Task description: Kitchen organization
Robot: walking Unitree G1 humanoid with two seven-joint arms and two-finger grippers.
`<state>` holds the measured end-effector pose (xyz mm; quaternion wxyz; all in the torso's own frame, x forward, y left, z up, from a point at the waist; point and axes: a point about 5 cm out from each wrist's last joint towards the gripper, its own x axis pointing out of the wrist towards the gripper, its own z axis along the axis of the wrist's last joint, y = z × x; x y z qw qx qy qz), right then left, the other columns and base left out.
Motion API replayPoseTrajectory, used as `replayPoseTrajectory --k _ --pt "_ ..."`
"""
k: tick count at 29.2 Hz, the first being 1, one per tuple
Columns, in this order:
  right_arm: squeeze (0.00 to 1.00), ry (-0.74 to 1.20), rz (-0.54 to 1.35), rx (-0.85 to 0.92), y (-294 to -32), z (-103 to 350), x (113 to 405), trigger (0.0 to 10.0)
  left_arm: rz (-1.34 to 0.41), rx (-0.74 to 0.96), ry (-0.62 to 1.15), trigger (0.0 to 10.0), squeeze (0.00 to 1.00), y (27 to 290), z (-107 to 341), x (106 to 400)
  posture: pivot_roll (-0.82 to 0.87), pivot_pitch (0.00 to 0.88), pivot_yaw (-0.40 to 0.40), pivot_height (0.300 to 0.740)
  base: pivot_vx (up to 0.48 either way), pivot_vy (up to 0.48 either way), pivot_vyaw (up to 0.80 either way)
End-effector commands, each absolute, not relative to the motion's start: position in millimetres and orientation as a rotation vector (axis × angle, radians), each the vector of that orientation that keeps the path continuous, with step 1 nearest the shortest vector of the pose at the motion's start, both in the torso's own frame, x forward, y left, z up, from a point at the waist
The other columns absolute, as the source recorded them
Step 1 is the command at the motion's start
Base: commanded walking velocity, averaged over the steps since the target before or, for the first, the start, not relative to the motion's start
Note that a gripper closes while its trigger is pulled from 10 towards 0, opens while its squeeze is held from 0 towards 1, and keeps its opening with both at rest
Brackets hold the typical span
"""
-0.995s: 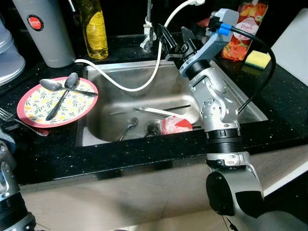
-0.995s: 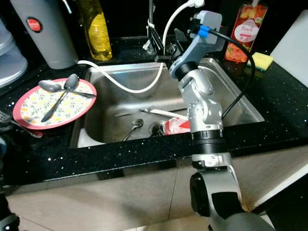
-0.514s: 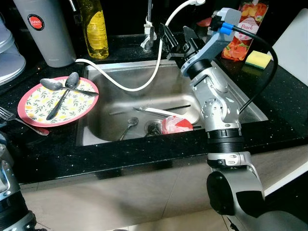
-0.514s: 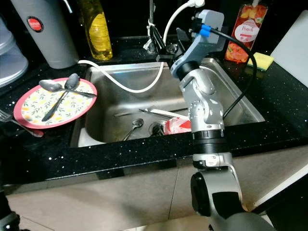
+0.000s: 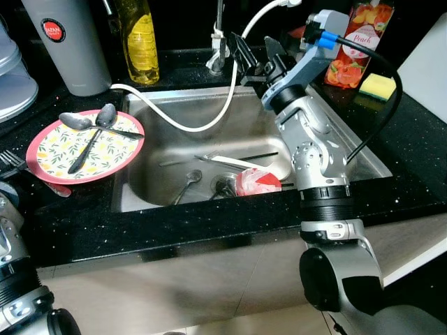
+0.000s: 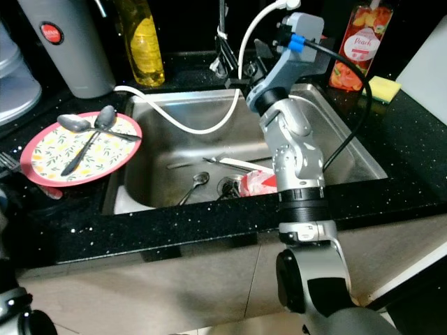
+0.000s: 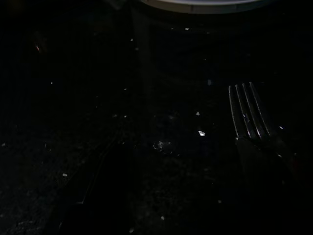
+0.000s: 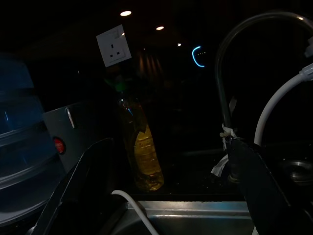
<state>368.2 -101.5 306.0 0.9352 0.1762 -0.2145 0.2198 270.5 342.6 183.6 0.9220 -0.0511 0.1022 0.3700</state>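
Two steel spoons (image 5: 87,125) are already laid on the red-rimmed floral plate (image 5: 49,164) at the steel sink's (image 5: 370,150) left edge; cutlery (image 5: 187,183) remains inside. The right gripper (image 5: 257,57) is held spread, empty, at the back rim.

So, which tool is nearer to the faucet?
The right tool, raised beside the faucet at the sink's back edge. The left arm hangs low at the counter's front, far away.
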Motion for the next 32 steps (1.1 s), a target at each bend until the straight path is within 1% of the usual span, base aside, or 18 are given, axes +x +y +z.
replayPoseTrajectory --k 1,4,6,12,15,18,23,25,28,31,32 --pt "0.00 -0.446 0.445 0.355 -103 308 366 10.0 0.771 -0.058 0.246 10.0 0.00 346 177 269 0.20 0.000 0.008 0.740 0.000 0.000 0.00" --pt "0.00 -0.448 0.443 0.356 -103 308 366 10.0 0.811 0.019 0.164 10.0 0.00 347 191 269 0.19 0.003 0.017 0.740 0.000 0.000 0.00" --pt "0.00 -0.448 0.444 0.357 -102 308 366 10.0 0.825 0.034 0.110 10.0 0.00 346 201 269 0.19 0.003 0.017 0.740 0.000 0.000 0.00" --pt "0.00 -0.446 0.450 0.358 -101 308 367 10.0 0.828 0.033 0.075 10.0 0.00 349 209 271 0.20 0.002 0.006 0.740 0.000 0.000 0.00" --pt "0.00 -0.446 0.455 0.359 -100 309 367 10.0 0.830 0.013 0.077 10.0 0.00 353 209 273 0.20 0.003 0.003 0.740 0.000 0.000 0.00" --pt "0.00 -0.444 0.462 0.358 -98 310 367 10.0 0.776 -0.070 0.121 10.0 0.00 356 201 285 0.20 0.006 -0.004 0.740 0.000 0.000 0.00" --pt "0.00 -0.443 0.472 0.353 -97 311 367 10.0 0.732 -0.107 0.141 10.0 0.00 356 199 300 0.19 0.015 -0.009 0.740 0.000 0.000 0.00" --pt "0.00 -0.443 0.474 0.349 -96 311 365 10.0 0.716 -0.114 0.147 10.0 0.00 358 200 309 0.17 0.030 0.004 0.740 0.000 0.000 0.00" --pt "0.00 -0.442 0.472 0.346 -97 311 364 10.0 0.707 -0.121 0.154 10.0 0.00 359 200 313 0.16 0.033 0.009 0.740 0.000 0.000 0.00" --pt "0.00 -0.441 0.463 0.333 -99 309 361 10.0 0.676 -0.130 0.193 10.0 0.00 359 196 320 0.14 0.037 0.024 0.740 0.000 0.000 0.00" --pt "0.00 -0.442 0.457 0.328 -100 308 360 10.0 0.656 -0.138 0.231 10.0 0.00 357 190 321 0.14 0.037 0.032 0.740 0.000 0.000 0.00"
